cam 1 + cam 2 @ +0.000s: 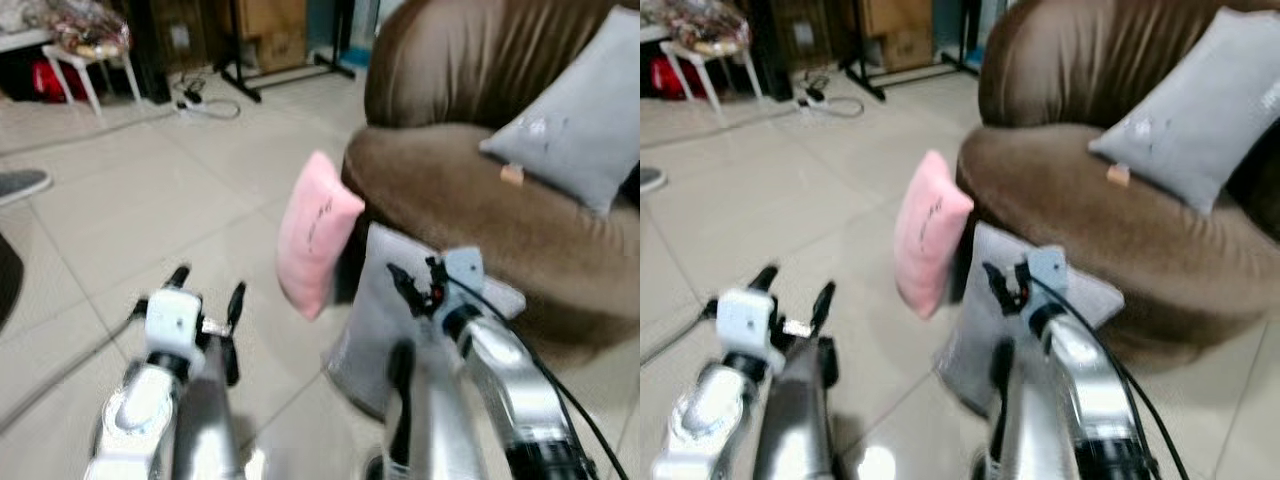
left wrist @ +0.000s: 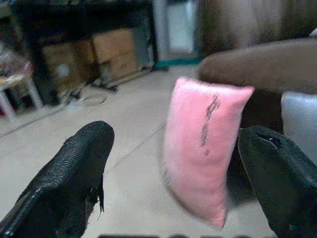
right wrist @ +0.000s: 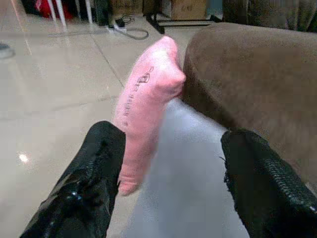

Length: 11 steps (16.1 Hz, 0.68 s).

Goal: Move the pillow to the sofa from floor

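A pink pillow (image 1: 316, 232) stands on end on the tiled floor (image 1: 150, 200), leaning against the brown sofa (image 1: 470, 190) beside a grey pillow (image 1: 375, 320). The left gripper (image 2: 173, 173) and right gripper (image 3: 168, 173) hover near, fingers spread, grasping nothing.

light: dim indoor | glare: floor (image 1: 875, 462) | blur: soft throughout, motion smear

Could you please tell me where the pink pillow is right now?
In the eye views the pink pillow stands on end on the tiled floor, against the brown sofa's left front, beside a grey pillow.
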{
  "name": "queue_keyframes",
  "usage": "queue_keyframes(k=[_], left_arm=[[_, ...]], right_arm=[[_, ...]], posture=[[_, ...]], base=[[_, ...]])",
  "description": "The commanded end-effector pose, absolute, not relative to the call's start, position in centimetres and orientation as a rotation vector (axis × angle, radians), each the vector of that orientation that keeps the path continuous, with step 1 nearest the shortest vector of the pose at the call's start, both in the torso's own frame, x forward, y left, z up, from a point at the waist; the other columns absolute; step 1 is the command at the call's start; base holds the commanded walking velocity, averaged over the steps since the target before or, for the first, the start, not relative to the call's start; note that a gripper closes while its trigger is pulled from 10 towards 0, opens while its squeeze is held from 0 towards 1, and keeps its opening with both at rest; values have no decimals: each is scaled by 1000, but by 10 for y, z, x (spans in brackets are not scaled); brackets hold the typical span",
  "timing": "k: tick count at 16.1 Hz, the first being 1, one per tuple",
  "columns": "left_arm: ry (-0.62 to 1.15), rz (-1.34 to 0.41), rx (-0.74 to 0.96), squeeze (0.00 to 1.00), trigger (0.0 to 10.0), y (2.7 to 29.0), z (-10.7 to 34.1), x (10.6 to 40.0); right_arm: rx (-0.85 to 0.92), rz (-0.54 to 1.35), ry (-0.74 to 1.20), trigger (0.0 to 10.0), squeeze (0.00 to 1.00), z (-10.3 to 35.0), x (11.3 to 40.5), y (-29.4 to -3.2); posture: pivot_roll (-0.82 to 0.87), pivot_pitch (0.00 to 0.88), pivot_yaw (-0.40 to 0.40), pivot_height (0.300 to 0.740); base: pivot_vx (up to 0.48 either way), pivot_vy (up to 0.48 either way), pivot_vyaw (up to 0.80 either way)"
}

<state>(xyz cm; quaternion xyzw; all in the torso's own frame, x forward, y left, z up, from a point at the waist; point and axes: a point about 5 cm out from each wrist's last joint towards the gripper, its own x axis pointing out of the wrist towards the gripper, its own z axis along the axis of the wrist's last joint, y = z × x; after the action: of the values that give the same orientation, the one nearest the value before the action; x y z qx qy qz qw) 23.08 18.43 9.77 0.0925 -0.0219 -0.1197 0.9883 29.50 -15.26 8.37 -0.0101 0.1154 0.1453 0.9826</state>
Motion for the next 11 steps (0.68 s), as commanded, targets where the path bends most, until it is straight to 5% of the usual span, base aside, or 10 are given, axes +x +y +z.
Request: queue_keyframes(k=[1, 10, 11], left_arm=[[-3, -338, 152, 0, 10000, 173, 92, 228], [58, -514, 187, 0, 10000, 175, 99, 215], [67, -519, 189, 0, 10000, 176, 99, 213]], right_arm=[[-60, 247, 240, 10000, 1000, 83, 304, -165], [-285, 187, 403, 10000, 1000, 77, 355, -179], [-318, 200, 439, 10000, 0, 76, 357, -179]], posture=[[6, 0, -41, 374], [47, 51, -25, 374], [48, 58, -22, 374]], base=[[0, 0, 0], [0, 0, 0], [0, 0, 0]])
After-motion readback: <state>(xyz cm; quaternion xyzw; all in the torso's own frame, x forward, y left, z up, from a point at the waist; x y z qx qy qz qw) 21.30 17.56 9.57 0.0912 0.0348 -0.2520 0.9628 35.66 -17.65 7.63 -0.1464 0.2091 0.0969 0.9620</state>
